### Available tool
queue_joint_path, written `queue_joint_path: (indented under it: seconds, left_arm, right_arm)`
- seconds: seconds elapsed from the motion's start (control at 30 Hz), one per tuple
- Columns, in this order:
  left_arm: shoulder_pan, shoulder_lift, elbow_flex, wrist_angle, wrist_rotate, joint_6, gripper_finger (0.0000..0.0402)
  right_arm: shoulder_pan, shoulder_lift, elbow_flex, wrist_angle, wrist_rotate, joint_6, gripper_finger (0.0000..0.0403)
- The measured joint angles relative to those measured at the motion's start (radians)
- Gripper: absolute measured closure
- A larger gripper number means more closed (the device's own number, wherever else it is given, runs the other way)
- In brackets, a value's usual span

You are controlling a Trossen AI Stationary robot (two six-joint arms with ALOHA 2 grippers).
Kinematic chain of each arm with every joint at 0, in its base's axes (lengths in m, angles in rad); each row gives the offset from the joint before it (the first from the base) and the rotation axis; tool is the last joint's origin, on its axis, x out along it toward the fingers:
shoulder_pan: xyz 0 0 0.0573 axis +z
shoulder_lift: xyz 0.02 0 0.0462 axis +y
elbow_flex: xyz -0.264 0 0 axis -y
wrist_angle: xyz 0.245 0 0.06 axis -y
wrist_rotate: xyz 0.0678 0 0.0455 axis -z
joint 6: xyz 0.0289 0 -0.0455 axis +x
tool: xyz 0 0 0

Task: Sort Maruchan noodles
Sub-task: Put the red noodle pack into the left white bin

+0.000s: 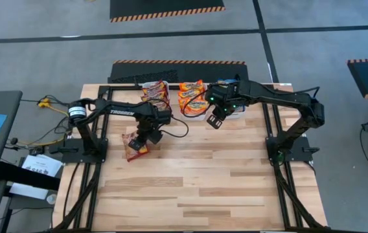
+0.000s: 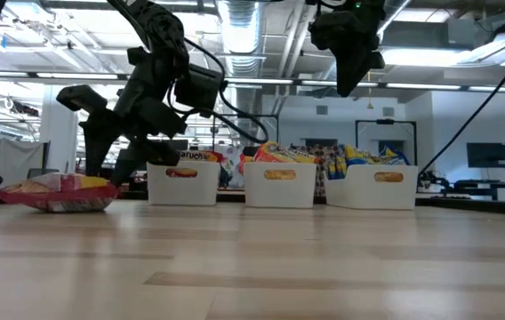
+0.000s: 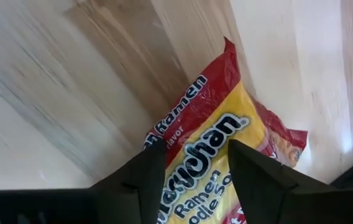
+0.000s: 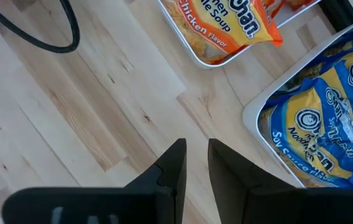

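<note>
Left of the three white bins [image 2: 276, 185], a maroon noodle packet [image 1: 132, 145] lies on the worktop [image 1: 197, 188]; left pincer [image 3: 192, 163] straddles it, parted, unclenched; right pincer [image 4: 192, 160] hangs by the bins, slightly parted, empty

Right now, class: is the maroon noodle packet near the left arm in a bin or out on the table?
Out. The maroon packet lies flat on the bare table, apart from the white bins, with the left gripper above it.

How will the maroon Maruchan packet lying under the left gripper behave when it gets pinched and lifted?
The maroon packet looks like thin glossy film, so the left gripper may slip on it. Its edges look crinkled, so they will probably flex around a stiffer noodle block. It lies flat on the table, so it is unlikely to roll.
</note>
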Motion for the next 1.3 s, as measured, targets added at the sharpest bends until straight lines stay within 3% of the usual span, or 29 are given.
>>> queue_joint_path:
  seconds: [0.2, 0.5, 0.77, 1.07, 1.3]
  left_arm:
    - [-0.002, 0.000, 0.000, 0.028, 0.008, -0.009, 0.0278]
    - [-0.002, 0.000, 0.000, 0.054, 0.023, -0.025, 0.0394]
    - [-0.008, -0.008, -0.001, -0.006, 0.053, -0.053, 0.0401]
    - [-0.031, -0.146, -0.001, -0.015, 0.073, -0.115, 0.0401]
    - [-0.021, -0.248, -0.001, 0.059, 0.128, -0.181, 0.0401]
  right_arm:
    - [0.000, 0.000, 0.000, 0.000, -0.001, -0.004, 0.0310]
    - [0.000, 0.000, 0.000, 0.000, -0.001, -0.003, 0.0310]
    - [0.000, 0.000, 0.000, 0.000, 0.000, -0.003, 0.0310]
    - [0.000, 0.000, 0.000, 0.009, -0.002, -0.003, 0.0310]
    - [0.019, 0.000, 0.000, 0.002, -0.161, 0.053, 0.0310]
